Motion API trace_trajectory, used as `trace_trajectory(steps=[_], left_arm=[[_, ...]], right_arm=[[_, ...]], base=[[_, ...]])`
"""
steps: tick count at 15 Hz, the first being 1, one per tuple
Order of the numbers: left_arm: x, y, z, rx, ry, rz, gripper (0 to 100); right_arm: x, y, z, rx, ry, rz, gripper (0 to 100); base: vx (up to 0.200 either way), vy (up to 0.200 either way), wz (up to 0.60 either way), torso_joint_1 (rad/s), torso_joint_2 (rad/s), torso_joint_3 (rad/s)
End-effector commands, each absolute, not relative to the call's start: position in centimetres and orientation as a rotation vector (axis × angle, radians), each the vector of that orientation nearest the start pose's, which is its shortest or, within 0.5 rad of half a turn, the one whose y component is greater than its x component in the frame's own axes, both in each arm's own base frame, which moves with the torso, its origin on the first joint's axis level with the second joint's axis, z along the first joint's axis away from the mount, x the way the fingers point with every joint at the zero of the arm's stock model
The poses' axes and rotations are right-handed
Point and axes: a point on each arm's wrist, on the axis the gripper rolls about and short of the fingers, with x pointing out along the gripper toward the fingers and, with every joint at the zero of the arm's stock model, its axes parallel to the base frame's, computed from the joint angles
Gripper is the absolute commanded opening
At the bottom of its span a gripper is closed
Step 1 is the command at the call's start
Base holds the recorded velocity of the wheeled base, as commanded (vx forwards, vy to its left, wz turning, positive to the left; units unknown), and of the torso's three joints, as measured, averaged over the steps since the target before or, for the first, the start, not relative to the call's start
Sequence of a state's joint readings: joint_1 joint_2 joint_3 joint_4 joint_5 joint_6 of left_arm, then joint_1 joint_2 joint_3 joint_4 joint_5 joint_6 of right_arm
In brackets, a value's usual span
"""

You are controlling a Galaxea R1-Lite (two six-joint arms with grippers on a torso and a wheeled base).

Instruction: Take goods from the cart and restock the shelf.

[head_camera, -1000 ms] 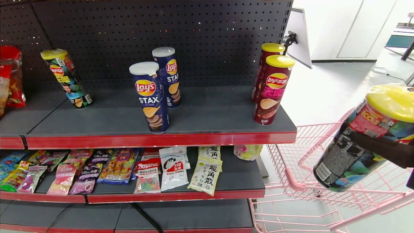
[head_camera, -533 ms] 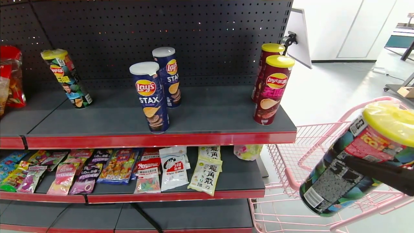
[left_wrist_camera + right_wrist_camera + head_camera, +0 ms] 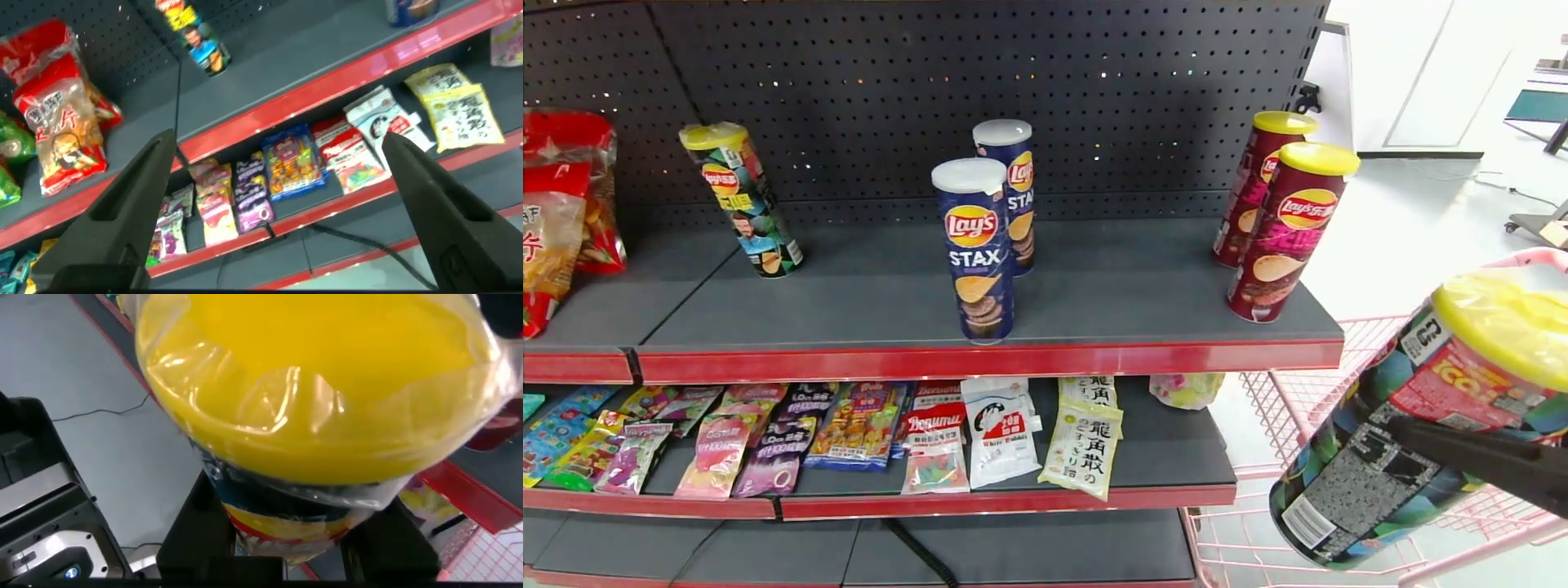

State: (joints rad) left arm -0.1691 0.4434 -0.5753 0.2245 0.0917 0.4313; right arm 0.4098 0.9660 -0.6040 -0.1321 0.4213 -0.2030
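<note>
Six chip cans in all: two dark blue chip cans (image 3: 974, 249) (image 3: 1011, 196) with white lids, two maroon chip cans (image 3: 1290, 233) (image 3: 1255, 178) with yellow lids, and two multicoloured chip cans (image 3: 742, 200) (image 3: 1356, 482) with yellow lids. One pink wire cart (image 3: 1278, 416). Two yellow-white candy packets (image 3: 1085, 453) (image 3: 1090, 392), one white pouch (image 3: 1003, 433), at least two red snack bags (image 3: 551, 237) (image 3: 600, 204). The overlapping small colourful packets (image 3: 719, 449) cannot be counted.

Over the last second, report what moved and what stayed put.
The right gripper keeps its hold on the yellow-lidded can, which drew toward the shelf. The whole head view shifted, so the camera moved; the shelved cans stayed put.
</note>
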Motion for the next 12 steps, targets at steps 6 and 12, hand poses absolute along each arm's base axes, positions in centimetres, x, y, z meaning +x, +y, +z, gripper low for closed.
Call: trace_trajectory(steps=[6, 12], left_arm=[[-0.68, 0.33, 21.52, 0.444, 0.073, -0.089, 100], [-0.71, 0.35, 21.52, 0.444, 0.072, -0.086, 100]], right_arm=[[10.04, 5.99, 22.86, -0.198, 0.159, 0.894, 0], [9.94, 5.96, 22.93, -0.198, 0.153, 0.895, 0]], base=[[0.000, 0.200, 0.00, 0.004, 0.00, 0.004], [0.000, 0.200, 0.00, 0.002, 0.00, 0.002]])
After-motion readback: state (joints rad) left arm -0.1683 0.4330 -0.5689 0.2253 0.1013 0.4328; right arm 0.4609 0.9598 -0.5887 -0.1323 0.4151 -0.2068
